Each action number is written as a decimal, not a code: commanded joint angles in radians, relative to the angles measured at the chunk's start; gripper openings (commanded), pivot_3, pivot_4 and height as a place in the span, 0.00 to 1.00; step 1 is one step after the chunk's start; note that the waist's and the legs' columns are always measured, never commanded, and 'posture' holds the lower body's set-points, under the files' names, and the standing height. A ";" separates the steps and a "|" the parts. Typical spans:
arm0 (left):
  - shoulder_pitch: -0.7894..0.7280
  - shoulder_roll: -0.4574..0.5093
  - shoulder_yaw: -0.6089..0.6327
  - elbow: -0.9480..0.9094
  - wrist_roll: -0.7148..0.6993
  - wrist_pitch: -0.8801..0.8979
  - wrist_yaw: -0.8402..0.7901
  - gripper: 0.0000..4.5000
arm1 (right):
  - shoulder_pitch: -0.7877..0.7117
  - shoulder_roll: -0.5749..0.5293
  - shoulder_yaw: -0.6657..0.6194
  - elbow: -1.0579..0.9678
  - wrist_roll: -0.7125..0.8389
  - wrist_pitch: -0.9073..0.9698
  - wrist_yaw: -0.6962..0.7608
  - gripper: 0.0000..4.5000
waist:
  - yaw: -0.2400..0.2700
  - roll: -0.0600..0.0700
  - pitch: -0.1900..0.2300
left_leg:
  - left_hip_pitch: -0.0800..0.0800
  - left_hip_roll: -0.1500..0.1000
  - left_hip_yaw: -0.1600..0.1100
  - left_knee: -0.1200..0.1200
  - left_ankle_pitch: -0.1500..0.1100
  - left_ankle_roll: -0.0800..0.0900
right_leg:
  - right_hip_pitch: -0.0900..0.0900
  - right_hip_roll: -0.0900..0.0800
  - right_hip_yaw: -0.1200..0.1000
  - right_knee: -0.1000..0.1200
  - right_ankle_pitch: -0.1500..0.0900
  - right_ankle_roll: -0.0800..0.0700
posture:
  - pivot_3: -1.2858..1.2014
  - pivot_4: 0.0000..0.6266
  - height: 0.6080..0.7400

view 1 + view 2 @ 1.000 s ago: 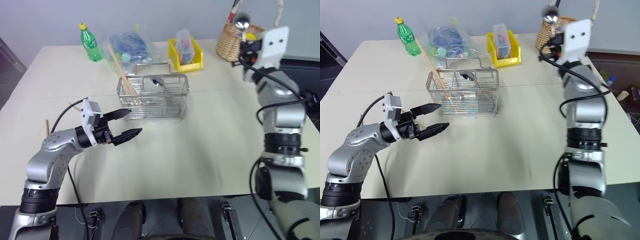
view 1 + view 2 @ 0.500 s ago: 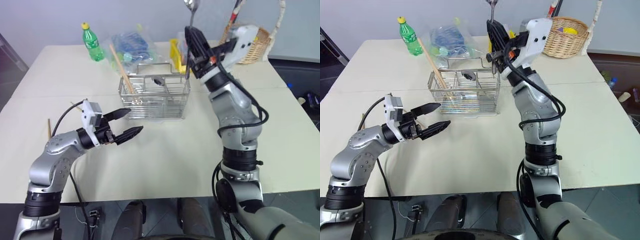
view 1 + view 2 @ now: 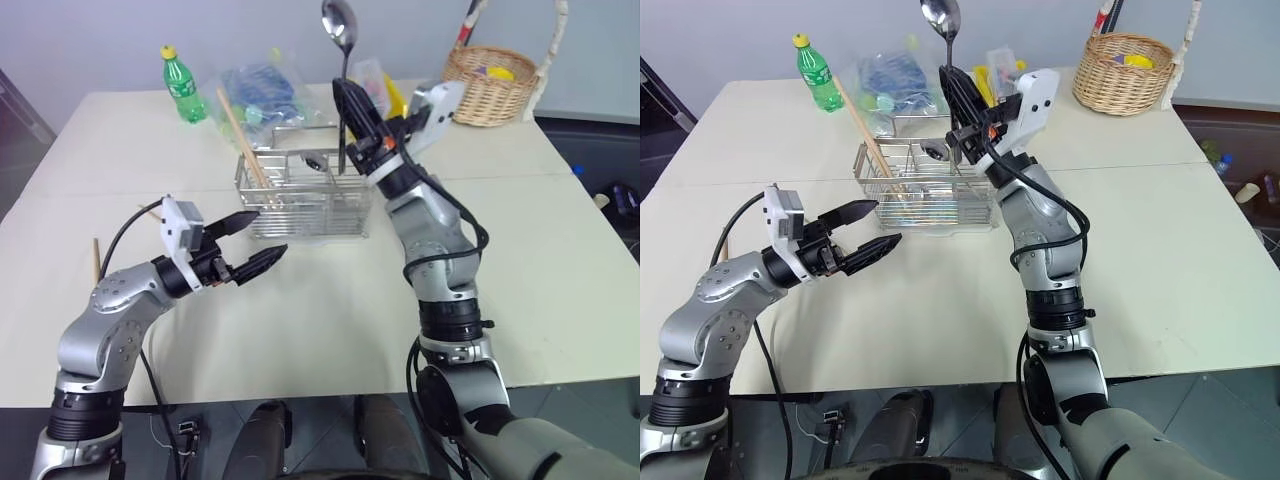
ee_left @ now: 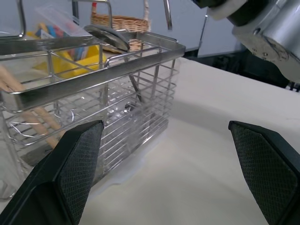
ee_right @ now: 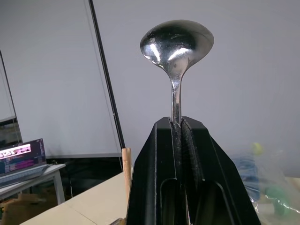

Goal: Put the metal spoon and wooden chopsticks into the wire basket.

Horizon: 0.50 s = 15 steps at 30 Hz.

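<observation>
My right gripper (image 3: 351, 105) is shut on the handle of the metal spoon (image 3: 338, 20), which stands upright with its bowl up, just above the right end of the wire basket (image 3: 305, 195). The right wrist view shows the spoon (image 5: 177, 44) clamped between the fingers (image 5: 154, 178). Wooden chopsticks (image 3: 240, 135) lean in the basket's left end, and another spoon (image 3: 313, 160) sits inside it. One more chopstick (image 3: 96, 258) lies on the table at the far left. My left gripper (image 3: 270, 235) hangs open and empty in front of the basket (image 4: 93, 84).
Behind the wire basket are a green bottle (image 3: 178, 85), a plastic bag (image 3: 255, 90) and a yellow bin (image 3: 395, 100). A wicker basket (image 3: 497, 75) stands at the back right. The table (image 3: 330, 320) is bare in front of the basket.
My right arm has swung left from the wicker basket to above the wire basket, carrying the spoon and turning it upright. The left gripper has stayed open in place.
</observation>
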 commanded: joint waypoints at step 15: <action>0.038 -0.007 0.043 -0.104 -0.049 0.016 0.083 1.00 | -0.074 -0.046 -0.010 0.235 -0.084 -0.260 0.099 0.01 | 0.000 0.000 0.000 | 0.000 0.000 0.000 0.000 0.000 0.000 | 0.000 0.000 0.000 0.000 0.000 0.000 | 0.52 0.24 1.00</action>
